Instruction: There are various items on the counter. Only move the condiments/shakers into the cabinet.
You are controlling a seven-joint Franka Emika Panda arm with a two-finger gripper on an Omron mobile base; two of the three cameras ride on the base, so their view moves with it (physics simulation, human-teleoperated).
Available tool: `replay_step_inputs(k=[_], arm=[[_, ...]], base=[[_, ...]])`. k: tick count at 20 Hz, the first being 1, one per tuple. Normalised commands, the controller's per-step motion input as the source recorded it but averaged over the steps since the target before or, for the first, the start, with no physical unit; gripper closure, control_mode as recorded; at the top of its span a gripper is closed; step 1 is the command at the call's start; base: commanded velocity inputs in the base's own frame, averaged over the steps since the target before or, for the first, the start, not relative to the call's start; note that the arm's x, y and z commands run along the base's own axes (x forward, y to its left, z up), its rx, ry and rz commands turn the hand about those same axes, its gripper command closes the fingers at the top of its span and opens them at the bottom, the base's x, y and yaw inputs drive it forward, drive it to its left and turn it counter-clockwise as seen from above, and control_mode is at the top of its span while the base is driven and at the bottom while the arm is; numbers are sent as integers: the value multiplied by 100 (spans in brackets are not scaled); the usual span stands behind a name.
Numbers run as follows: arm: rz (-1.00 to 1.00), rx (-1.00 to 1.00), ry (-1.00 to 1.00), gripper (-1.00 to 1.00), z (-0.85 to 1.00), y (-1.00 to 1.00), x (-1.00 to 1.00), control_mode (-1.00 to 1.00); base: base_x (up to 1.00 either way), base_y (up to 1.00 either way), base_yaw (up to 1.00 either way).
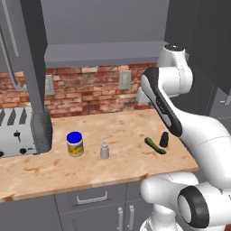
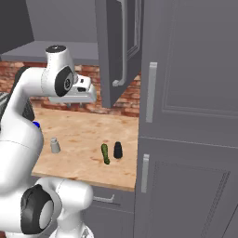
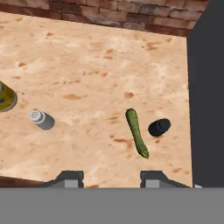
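though none of the three containers has yet left the counter (image 1: 113,124), judged easy to lift: small, rigid and light by the look of them. standing apart in a loose row near the front edge: yellow-labelled jar with blue lid (image 1: 75,144) toward the toaster (image 1: 18,131), light-grey shaker bottle (image 1: 104,150) beside it with a gap between, black tapered shaker (image 1: 164,140) far over toward the tall cabinet side, just beside the thin green cucumber-like vegetable (image 1: 155,145) but apparently not touching it. probably best taken across the body, low to mid height, with the pinch square to the axis; smooth round sides likely slippery, so a centred grip matters, and the black one's taper could let it squirt downward or tip if held too high. jar wider, likely needing nearly the full spread. care needed near the black shaker not to catch the vegetable, which stays on the counter. above, open wall cabinet (image 1: 103,52) with its flat grey shelf bare where visible, door swung out. gripper (image 3: 111,176) poised high over the counter, looking down; fingertips (image 3: 70,177) spread well apart, pinching nothing and touching nothing, with bare wood grain between them and the vegetable and black shaker ahead, slightly to one side in the hand view.
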Motion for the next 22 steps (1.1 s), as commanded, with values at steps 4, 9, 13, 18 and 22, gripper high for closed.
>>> replay_step_inputs(k=[4,9,13,18,22], arm=[[0,0,9,-100,-19,5,0,-100],[0,2,16,-100,-64,45,0,-100],[0,6,0,-100,-79,70,-1,-100],[0,6,-3,-100,-73,75,-1,-100],[0,7,-9,-100,-68,67,-1,-100]], base=[[0,0,0],[0,0,0],[0,0,0],[0,0,0],[0,0,0]])
